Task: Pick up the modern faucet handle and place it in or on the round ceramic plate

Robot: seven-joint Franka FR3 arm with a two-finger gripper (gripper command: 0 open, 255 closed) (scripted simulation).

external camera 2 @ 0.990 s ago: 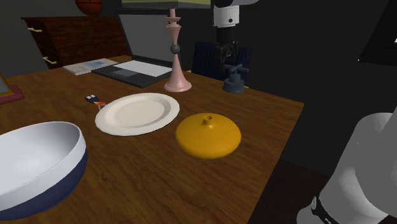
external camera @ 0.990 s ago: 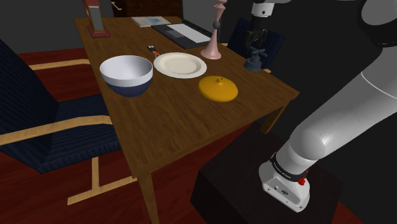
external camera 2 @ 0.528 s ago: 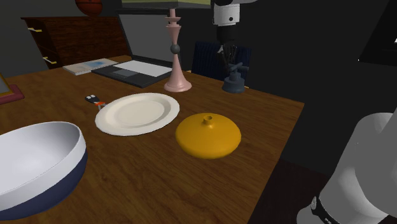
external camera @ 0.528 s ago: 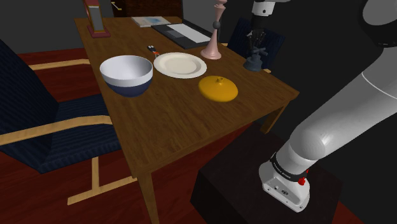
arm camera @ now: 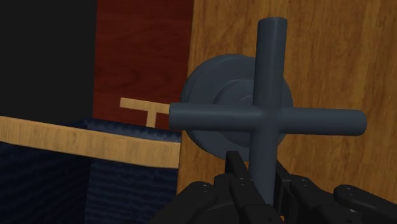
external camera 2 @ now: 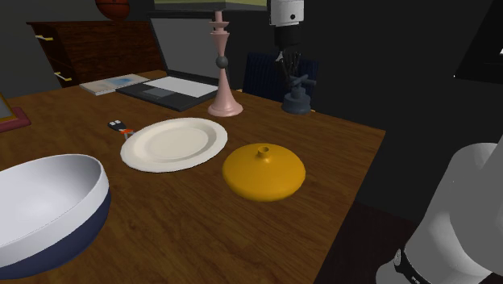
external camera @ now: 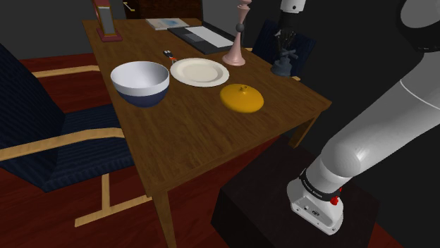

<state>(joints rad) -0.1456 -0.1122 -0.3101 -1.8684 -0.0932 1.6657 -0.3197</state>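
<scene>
The faucet handle [external camera: 283,67] [external camera 2: 296,100] [arm camera: 267,118] is dark blue-grey, a cross on a round base, by the table's far corner next to a blue chair back. My black gripper [external camera: 285,46] [external camera 2: 288,63] [arm camera: 256,173] comes down on it from above and is shut on one arm of the cross; the wrist view has that arm clasped between both fingers. Whether the base touches the table I cannot tell. The round cream plate [external camera: 199,72] [external camera 2: 174,144] lies bare mid-table, to the shoulder view's left of the handle.
An orange domed lid [external camera: 242,98] [external camera 2: 263,172] lies between the plate and the near edge. A pink candlestick [external camera: 235,49] [external camera 2: 223,73] stands between plate and handle. A white-and-blue bowl [external camera: 141,83], a laptop [external camera: 204,35] and a blue armchair [external camera: 42,134] are around.
The fingers stood apart around the cross a second ago and have closed on one of its arms. Hand and handle have risen slightly.
</scene>
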